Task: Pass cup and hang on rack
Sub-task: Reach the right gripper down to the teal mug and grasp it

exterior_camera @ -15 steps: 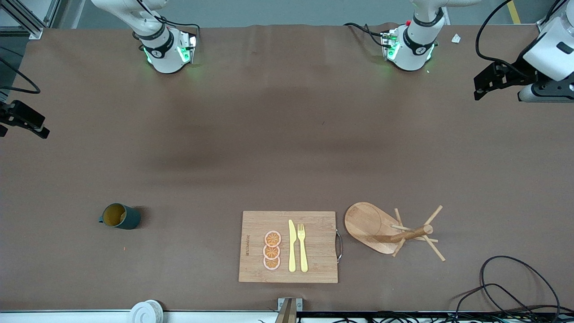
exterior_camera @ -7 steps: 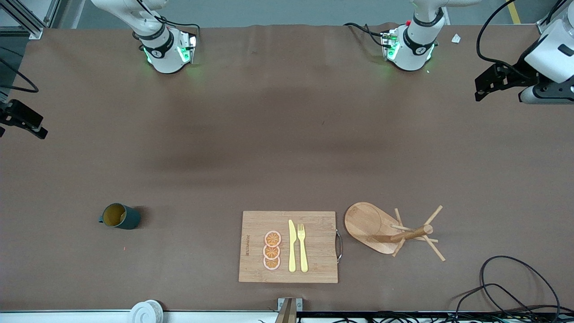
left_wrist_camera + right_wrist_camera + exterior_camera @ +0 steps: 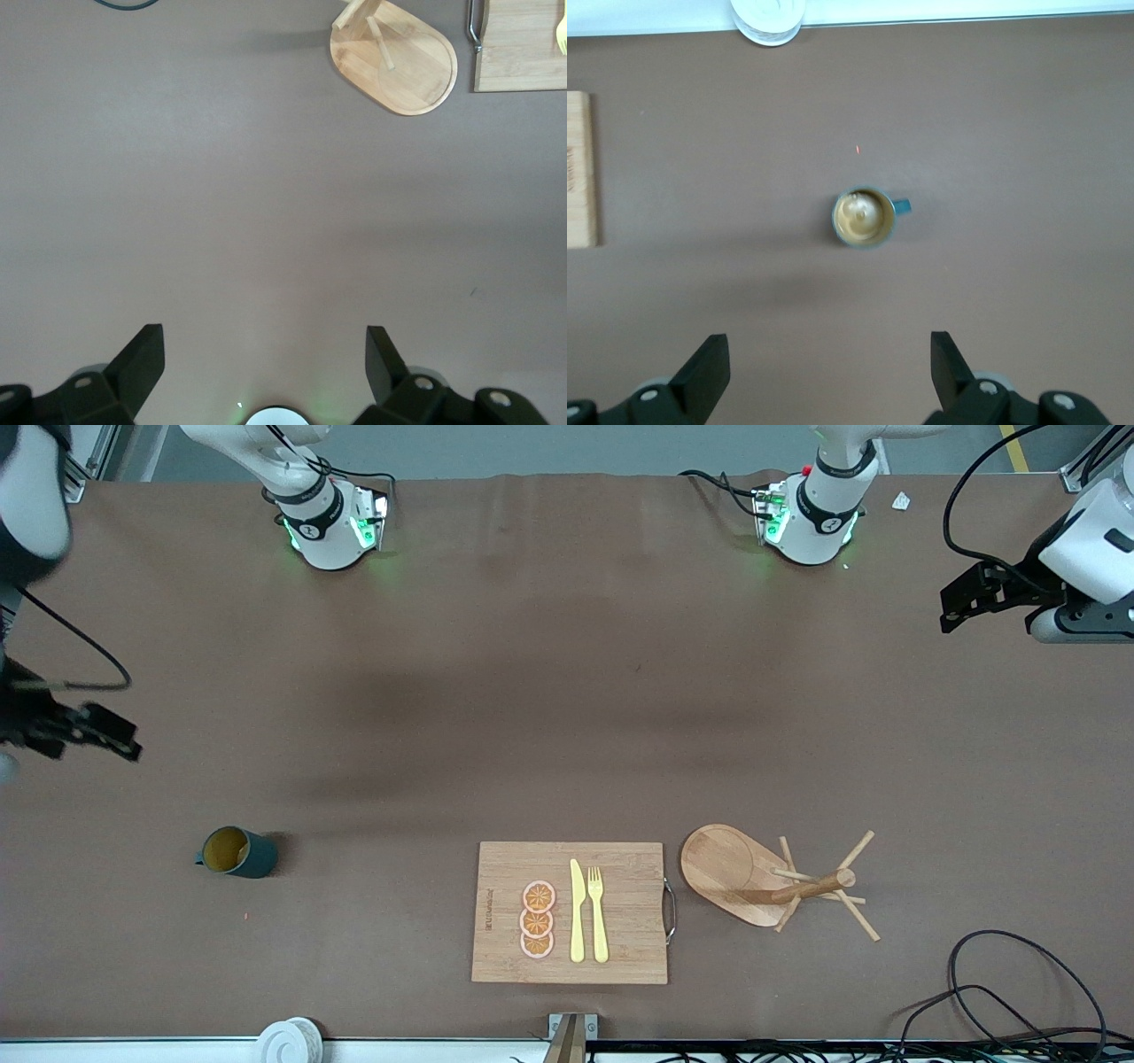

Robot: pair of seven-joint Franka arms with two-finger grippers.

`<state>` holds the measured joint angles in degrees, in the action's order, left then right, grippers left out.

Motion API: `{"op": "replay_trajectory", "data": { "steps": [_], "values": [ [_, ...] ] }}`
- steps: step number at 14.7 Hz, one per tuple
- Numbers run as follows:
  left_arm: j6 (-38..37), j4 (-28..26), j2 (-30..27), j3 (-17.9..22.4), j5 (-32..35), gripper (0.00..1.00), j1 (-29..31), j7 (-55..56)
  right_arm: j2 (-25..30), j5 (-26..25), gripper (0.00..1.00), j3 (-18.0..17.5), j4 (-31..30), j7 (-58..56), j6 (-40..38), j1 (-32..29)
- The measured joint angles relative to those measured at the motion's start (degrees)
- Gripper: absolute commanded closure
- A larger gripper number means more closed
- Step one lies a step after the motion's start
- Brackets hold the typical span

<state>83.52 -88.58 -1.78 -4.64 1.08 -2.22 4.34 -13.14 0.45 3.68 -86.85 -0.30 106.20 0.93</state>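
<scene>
The dark teal cup (image 3: 237, 853) stands upright on the brown table toward the right arm's end, with its handle pointing at that end. It also shows in the right wrist view (image 3: 865, 217), tan inside up. The wooden rack (image 3: 742, 874) stands beside the cutting board toward the left arm's end, and its oval base shows in the left wrist view (image 3: 399, 55). My right gripper (image 3: 830, 347) is open and empty, high over bare table short of the cup. My left gripper (image 3: 266, 341) is open and empty, high over bare table at the left arm's end.
A bamboo cutting board (image 3: 496, 868) with a metal handle holds three orange slices (image 3: 537, 919), a yellow knife (image 3: 577, 912) and a yellow fork (image 3: 598, 912). A white roll (image 3: 289, 1039) sits at the near edge. Black cables (image 3: 1001, 992) lie near the corner.
The right arm's hand has swung in from the table's end toward the cup's side of the table. The left arm's hand has shifted only slightly. Cup and rack have not moved.
</scene>
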Motion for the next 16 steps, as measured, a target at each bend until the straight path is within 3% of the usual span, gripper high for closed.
{"op": "replay_trajectory", "data": {
  "steps": [7, 13, 14, 15, 16],
  "values": [
    [0.07, 0.55, 0.98, 0.02, 0.00, 0.00, 0.05, 0.12, -18.32, 1.76, 0.00, -0.41, -0.36, -0.63, 13.26, 2.88],
    [0.10, 0.79, 2.76, 0.03, 0.00, 0.00, 0.07, 0.19, -23.84, 1.74, 0.00, 0.23, -0.37, -1.10, 17.71, 2.04],
    [0.11, 1.02, 3.25, 0.04, 0.01, 0.00, 0.08, 0.17, -24.00, 1.74, 0.04, 0.24, -0.44, -1.21, 17.70, 1.78],
    [0.12, 1.31, 3.72, 0.05, 0.02, 0.00, 0.09, 0.17, -24.16, 1.74, 0.14, 0.24, -0.48, -1.27, 17.71, 1.64],
    [0.12, 1.58, 4.06, 0.07, 0.02, 0.00, 0.11, 0.17, -24.42, 1.73, 0.30, 0.25, -0.50, -1.29, 17.71, 1.59]
  ]
}}
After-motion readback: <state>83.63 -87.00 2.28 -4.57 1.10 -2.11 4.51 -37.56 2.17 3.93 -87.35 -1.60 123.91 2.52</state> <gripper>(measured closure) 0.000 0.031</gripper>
